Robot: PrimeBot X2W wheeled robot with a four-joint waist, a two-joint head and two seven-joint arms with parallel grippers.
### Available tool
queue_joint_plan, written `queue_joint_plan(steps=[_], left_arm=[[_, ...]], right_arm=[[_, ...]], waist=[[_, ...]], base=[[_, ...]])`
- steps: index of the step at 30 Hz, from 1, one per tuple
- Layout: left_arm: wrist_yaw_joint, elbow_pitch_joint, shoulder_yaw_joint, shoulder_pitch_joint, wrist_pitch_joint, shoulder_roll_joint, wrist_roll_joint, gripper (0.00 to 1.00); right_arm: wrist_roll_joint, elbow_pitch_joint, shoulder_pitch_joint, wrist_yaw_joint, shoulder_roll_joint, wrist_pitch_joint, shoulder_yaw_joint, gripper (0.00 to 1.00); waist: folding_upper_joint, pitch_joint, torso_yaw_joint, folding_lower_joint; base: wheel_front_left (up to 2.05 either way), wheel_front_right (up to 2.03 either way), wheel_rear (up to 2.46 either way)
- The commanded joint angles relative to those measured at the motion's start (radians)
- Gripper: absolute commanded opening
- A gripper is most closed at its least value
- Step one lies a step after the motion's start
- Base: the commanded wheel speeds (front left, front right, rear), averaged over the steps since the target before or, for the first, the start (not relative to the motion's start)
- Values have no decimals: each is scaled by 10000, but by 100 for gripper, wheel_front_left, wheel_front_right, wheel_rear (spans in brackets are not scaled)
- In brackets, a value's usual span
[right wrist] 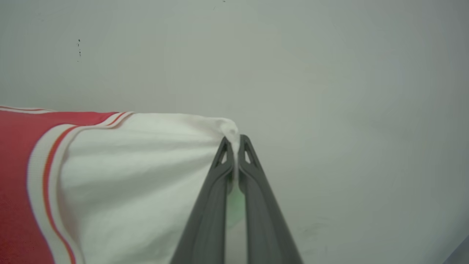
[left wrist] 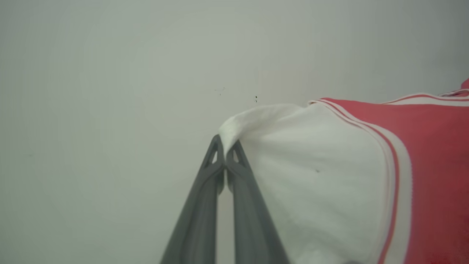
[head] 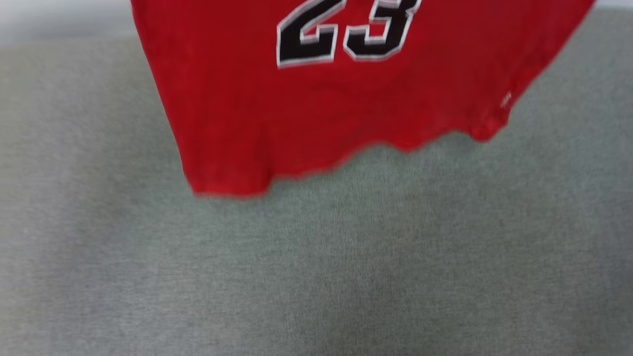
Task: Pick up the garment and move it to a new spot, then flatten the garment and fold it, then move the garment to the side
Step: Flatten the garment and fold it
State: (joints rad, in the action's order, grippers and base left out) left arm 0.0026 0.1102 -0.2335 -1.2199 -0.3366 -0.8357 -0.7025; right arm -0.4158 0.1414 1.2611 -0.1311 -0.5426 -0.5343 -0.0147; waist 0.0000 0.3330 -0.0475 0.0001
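Note:
The garment (head: 321,109), a red jersey with a black white-outlined "23", hangs in the air at the top of the head view, its lower hem clear of the grey surface. In the left wrist view my left gripper (left wrist: 225,146) is shut on the edge of a white sleeve (left wrist: 311,176), with the red body (left wrist: 436,165) stretching off to the right. My right gripper (right wrist: 234,143) is shut on the tip of the other white sleeve (right wrist: 146,165), the red body (right wrist: 18,176) lying to its left.
A grey fabric-covered surface (head: 316,267) spreads below the hanging hem. A pale plain wall (left wrist: 146,55) stands behind both grippers.

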Motion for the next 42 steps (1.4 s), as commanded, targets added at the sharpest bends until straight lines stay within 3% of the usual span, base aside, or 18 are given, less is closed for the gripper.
queue_joint_plan(steps=[1, 11, 20, 28, 33, 39, 42], left_arm=[[-69, -384, -102, -519, 116, 225, 91, 0], [-363, -3890, -704, -4334, 1774, 1683, 1312, 0], [-606, -6053, -1137, -5546, 3358, 2612, 1783, 0], [-816, -6743, -1621, -4245, 3961, 3068, 1683, 0], [-980, -6946, -2109, -2346, 4353, 3318, 1499, 0], [-1044, -6180, -2821, 748, 4381, 3209, 1258, 0], [-859, -5478, -2946, 2239, 4217, 3070, 974, 0]], right_arm=[[114, 355, 373, 6, 219, 182, -39, 0], [1263, 3257, 3403, 6, 843, 1721, -261, 0], [1973, 5196, 4711, 8, 1475, 2918, -513, 0], [1799, 6100, 3748, 6, 1810, 3513, -411, 0], [1667, 6393, 2453, 6, 2035, 3818, 65, 0], [590, 5695, -181, 6, 1627, 3439, 635, 0], [-44, 5014, -1755, 6, 1299, 3147, 711, 0]], waist=[[0, 848, -150, -1], [0, 2629, -12, -1], [0, 3572, 313, -1], [0, 3621, 526, -1], [0, 3079, 685, -1], [0, 2000, 837, -1], [0, 1409, 914, -1]], base=[[0, 0, 0], [0, 0, 0], [0, 0, 0], [0, 0, 0], [0, 0, 0], [0, 0, 0], [0, 0, 0]])
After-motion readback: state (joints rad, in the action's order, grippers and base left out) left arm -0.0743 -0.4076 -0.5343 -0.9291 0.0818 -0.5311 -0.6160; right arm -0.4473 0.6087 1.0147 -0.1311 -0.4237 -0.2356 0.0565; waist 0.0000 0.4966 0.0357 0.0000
